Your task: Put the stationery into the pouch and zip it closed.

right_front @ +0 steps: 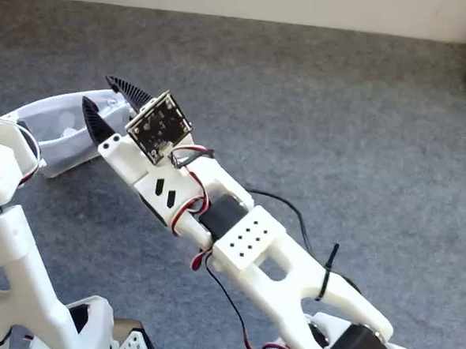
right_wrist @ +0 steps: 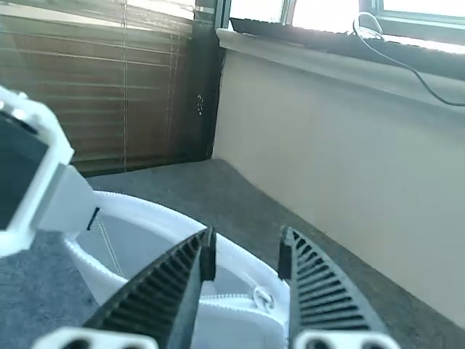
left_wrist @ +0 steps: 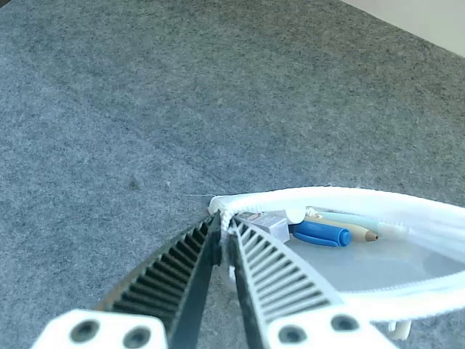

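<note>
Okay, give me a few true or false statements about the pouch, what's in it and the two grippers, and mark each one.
The pouch is zipped closed. False: its mouth gapes open.
A blue pen lies inside the pouch. True.
The left gripper is shut on the pouch's rim. True.
The right gripper is clamped shut on a pen. False: its fingers are open at the pouch, holding nothing.

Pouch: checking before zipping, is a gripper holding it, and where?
The left gripper pinches the pouch at the end of its zipper rim; the right gripper is open over it, holding nothing.
</note>
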